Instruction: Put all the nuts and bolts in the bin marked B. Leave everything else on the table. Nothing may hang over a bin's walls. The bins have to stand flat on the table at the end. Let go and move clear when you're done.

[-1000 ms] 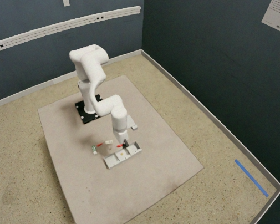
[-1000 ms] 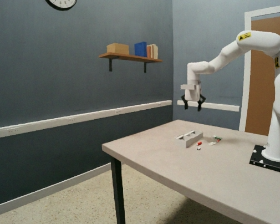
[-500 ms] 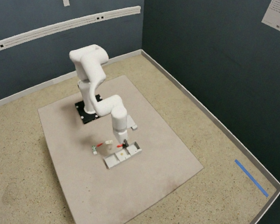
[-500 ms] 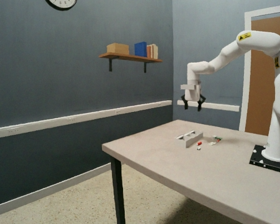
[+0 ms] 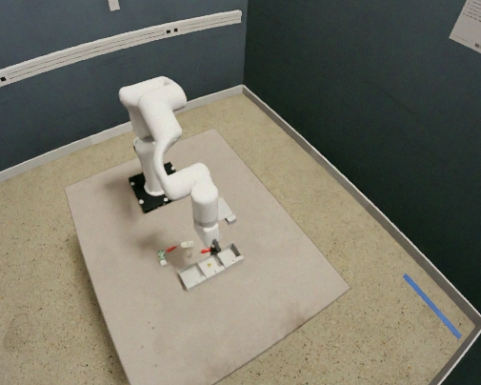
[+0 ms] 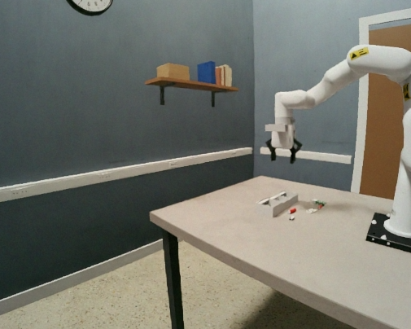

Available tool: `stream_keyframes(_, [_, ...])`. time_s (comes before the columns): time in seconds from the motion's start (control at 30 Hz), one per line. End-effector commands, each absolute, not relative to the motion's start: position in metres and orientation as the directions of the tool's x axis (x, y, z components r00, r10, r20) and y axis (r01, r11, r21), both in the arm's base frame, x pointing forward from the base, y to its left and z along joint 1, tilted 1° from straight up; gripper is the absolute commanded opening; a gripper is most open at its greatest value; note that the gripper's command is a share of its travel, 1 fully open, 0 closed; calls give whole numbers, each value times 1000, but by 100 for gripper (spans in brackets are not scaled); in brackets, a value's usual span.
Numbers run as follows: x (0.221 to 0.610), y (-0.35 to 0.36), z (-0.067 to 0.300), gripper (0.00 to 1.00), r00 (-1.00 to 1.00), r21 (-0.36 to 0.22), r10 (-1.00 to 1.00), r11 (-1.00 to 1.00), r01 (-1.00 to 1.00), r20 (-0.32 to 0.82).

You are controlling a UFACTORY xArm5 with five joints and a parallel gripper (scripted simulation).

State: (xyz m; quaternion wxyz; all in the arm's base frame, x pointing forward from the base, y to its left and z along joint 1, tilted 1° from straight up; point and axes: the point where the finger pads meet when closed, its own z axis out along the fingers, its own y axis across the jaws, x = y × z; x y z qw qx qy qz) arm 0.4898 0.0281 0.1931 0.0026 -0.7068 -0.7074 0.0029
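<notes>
None binned: small parts (image 6: 312, 210) lie loose on surface (image 6: 238, 240), below jaws.
Jaws: gripper (image 6: 282, 155) spread wide, empty, high above bin row (image 6: 276, 203).

On the grey rectangular worktop (image 6: 238, 244), the black square base plate (image 5: 137, 183) of the white jointed arm (image 5: 162, 143) lies toward the back wall in the top view. A pale three-compartment bin row (image 5: 191, 281) lies nearer the front edge. Between base plate and bin row, a red-tipped small part (image 5: 205, 251) lies just beside the bins; a white small part (image 5: 188, 244), another red small part (image 5: 171, 249) and a green-and-white small part (image 5: 162, 257) lie further along. The black two-fingered hand (image 6: 282, 155) hangs open, well above the bin row.
</notes>
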Motion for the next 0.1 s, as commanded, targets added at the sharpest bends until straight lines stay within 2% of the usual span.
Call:
stream_keyframes(0.0, [491, 28, 195, 100, -1, -3, 1000, 1, 1000, 0])
stream_keyframes(0.07, [491, 28, 195, 100, -1, -3, 1000, 1, 1000, 0])
